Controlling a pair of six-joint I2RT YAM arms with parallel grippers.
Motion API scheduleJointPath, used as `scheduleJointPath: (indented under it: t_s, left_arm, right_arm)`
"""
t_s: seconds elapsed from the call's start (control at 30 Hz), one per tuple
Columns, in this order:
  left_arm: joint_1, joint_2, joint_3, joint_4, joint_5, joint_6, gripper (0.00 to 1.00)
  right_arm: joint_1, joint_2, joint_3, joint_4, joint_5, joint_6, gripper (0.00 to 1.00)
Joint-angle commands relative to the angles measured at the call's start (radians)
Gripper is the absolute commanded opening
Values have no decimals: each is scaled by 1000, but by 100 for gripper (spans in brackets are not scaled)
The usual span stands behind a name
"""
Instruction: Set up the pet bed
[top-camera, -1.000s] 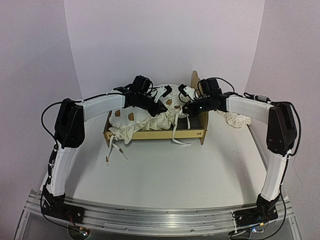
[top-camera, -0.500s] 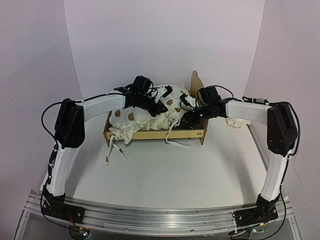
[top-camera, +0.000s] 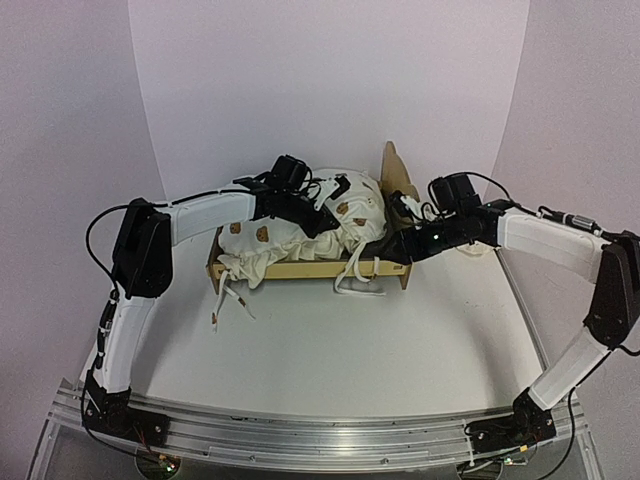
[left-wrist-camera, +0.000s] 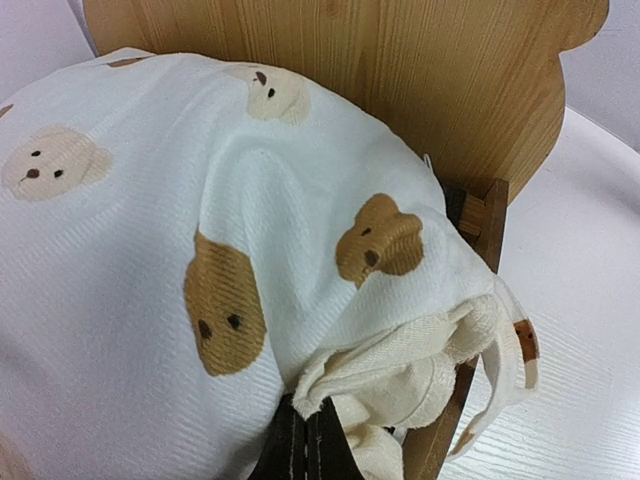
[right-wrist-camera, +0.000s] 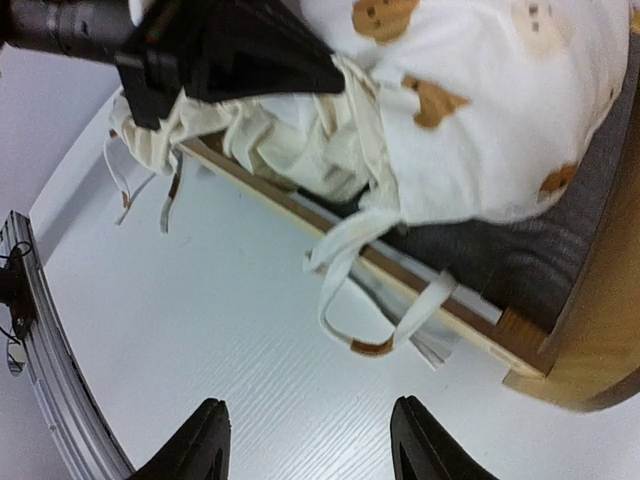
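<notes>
The pet bed is a low light-wood frame with its curved headboard at the right end. A cream bear-print cushion lies bunched up inside it. My left gripper is over the middle of the bed, shut on a fold of the cushion; its dark fingers pinch the fabric near the front rail. My right gripper is at the bed's front right corner. It is open over bare table, nothing between its fingers. The grey felt base shows beneath the cushion.
Tie strings hang over the front rail onto the table, and more strings trail off the bed's left corner. A white backdrop curves up behind the bed. The left arm reaches over the bed's left half.
My right gripper has opened, let go of the cushion and drawn back to the right, off the bed. The left gripper keeps its hold on the cushion and has barely moved.
</notes>
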Motion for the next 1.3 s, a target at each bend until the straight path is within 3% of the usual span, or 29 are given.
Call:
scheduleJointPath:
  t_s: [0.0, 0.13, 0.23, 0.47, 0.6, 0.8, 1.03, 1.27]
  left_arm:
    - [-8, 16, 7, 8, -23, 0, 0]
    - [-8, 13, 10, 8, -35, -2, 0]
    - [-8, 8, 6, 12, -44, 2, 0]
    - [-8, 0, 0, 11, -34, 5, 0]
    - [-8, 1, -1, 9, -35, 9, 0]
    - [-8, 2, 8, 7, -29, 8, 0]
    - [-8, 10, 24, 10, -20, -1, 0]
    - [-8, 16, 30, 18, -13, -5, 0]
  right_arm:
    - [1, 11, -66, 23, 13, 100, 56]
    - [1, 34, -65, 48, 23, 127, 52]
    - [0, 12, -220, 159, 37, 111, 41]
    - [25, 58, -586, 912, 147, 229, 34]
    - [39, 211, -598, 1188, 250, 318, 36]
    - [42, 432, -560, 1473, 336, 442, 33]
    - [50, 535, -517, 1571, 356, 513, 29]
    - [79, 447, -640, 1576, 405, 481, 30]
